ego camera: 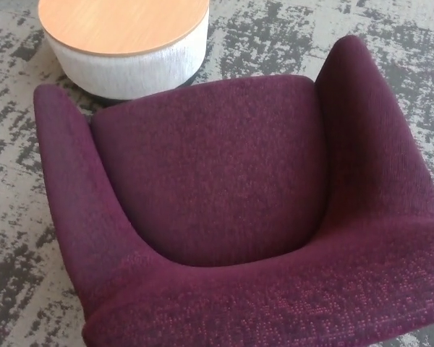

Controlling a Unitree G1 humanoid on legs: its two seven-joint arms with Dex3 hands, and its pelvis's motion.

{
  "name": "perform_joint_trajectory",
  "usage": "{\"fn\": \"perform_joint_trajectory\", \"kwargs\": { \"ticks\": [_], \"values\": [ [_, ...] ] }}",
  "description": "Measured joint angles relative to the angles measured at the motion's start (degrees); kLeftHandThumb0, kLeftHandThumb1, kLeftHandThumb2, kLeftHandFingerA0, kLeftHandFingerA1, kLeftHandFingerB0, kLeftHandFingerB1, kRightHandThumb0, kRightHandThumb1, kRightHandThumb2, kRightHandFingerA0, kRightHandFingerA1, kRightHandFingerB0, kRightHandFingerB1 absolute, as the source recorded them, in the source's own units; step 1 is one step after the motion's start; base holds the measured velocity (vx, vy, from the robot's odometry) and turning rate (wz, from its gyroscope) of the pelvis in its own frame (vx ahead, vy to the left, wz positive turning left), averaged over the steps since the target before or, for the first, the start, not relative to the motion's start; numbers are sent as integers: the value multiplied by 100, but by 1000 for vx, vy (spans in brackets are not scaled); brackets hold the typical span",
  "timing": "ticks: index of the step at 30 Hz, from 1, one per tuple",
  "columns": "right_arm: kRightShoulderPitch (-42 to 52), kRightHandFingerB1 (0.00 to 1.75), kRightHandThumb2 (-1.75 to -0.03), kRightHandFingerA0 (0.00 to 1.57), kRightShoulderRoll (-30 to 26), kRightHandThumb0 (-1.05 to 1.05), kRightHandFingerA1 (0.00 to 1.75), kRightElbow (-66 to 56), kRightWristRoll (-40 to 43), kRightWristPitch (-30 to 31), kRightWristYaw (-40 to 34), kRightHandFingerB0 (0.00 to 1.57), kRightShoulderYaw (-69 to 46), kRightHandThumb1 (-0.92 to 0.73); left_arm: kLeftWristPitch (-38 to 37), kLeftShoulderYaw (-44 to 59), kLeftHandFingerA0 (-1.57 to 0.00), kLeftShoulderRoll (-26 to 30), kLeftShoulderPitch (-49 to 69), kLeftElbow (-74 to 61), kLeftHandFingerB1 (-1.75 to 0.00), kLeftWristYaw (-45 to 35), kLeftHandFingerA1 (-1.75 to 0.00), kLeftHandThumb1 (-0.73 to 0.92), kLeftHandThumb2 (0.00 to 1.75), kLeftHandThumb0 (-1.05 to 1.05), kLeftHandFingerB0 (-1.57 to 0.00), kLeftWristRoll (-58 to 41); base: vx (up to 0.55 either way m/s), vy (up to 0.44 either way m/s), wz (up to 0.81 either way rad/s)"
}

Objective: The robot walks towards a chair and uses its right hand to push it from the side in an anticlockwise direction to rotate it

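Note:
A dark purple upholstered armchair (217,181) fills most of the head view, seen from above and behind. Its backrest runs along the bottom edge, its two arms rise at left and right, and its seat faces the top of the picture. Neither of my hands shows in this view.
A round low table (123,40) with a light wood top and white fabric side stands just beyond the chair's front left, nearly touching it. Grey mottled carpet (390,43) surrounds both, with open floor at the upper right and the left edge.

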Motion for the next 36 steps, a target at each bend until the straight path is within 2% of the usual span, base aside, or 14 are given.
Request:
{"fn": "perform_joint_trajectory", "kwargs": {
  "ticks": [6,7,9,10,12,16,19,20,21,22,23,25,26,36],
  "values": [
    [8,26,-60,19,-5,-59,47,63,-13,17,-28,12,4,-68,0,-37,-34,14,-1,0,-35,-3,-53,70,61,-65,-28,9,0,0,0],
    [12,49,-102,2,-5,-35,52,68,-11,35,-32,0,-1,-48,0,-19,-40,12,-3,0,-34,-12,-54,71,61,-69,-28,6,0,0,0],
    [-5,50,-103,2,-6,-35,52,111,21,46,-27,0,-77,-49,2,-6,-39,10,-4,1,-34,-18,-55,69,60,-68,-29,5,0,0,0],
    [-12,34,-85,6,-16,-66,49,121,28,45,-29,4,-120,-51,4,3,-35,9,-5,2,-34,-19,-55,69,61,-68,-29,5,0,0,0],
    [-36,32,-89,5,-53,-65,51,118,12,5,-67,0,-173,-49,15,56,-36,-2,-6,3,-34,-33,-56,69,61,-67,-28,3,0,0,0],
    [-215,15,-93,1,-247,-74,25,-207,-169,-73,-316,0,-283,-56,28,93,-39,-11,-6,7,-34,-40,-57,71,61,-68,-29,3,0,0,0],
    [-489,21,-95,0,-372,-76,27,-881,-271,-157,-572,0,-461,-54,47,103,-41,-11,-15,6,-33,-40,-54,69,61,-68,-31,4,-6,-1,3],
    [-559,13,-97,3,-375,-84,55,-1114,-274,-170,-616,0,-499,-57,52,103,-41,-14,-14,9,-33,-39,-54,70,62,-68,-31,5,-9,-9,7],
    [-606,30,-63,0,-375,-79,45,-1308,-277,-167,-639,0,-513,-74,55,102,-39,-15,-14,12,-32,-37,-54,68,60,-68,-31,7,0,0,0],
    [-644,30,-63,0,-375,-79,45,-1468,-284,-161,-656,0,-517,-74,57,102,-39,-15,-14,14,-32,-35,-54,68,60,-68,-31,9,0,0,0],
    [-704,33,-92,7,-374,-79,57,-1741,-302,-152,-679,5,-518,-57,58,105,-43,-16,-14,16,-33,-35,-54,68,61,-70,-33,9,0,0,0],
    [-774,33,-92,7,-373,-79,57,-2191,-333,-121,-696,5,-478,-57,58,107,-43,-17,-7,27,-33,-32,-54,68,61,-70,-33,10,0,0,0],
    [-837,21,-101,0,-370,-78,31,-2580,-367,-83,-700,1,-412,-56,58,108,-39,-16,-5,30,-34,-29,-55,71,61,-65,-30,11,0,0,0],
    [-1290,9,-101,1,-273,-93,20,-4885,-730,336,-608,10,820,-60,58,62,-40,1,-14,31,-33,-27,-53,78,63,-67,-25,39,0,0,0]
  ]
}}
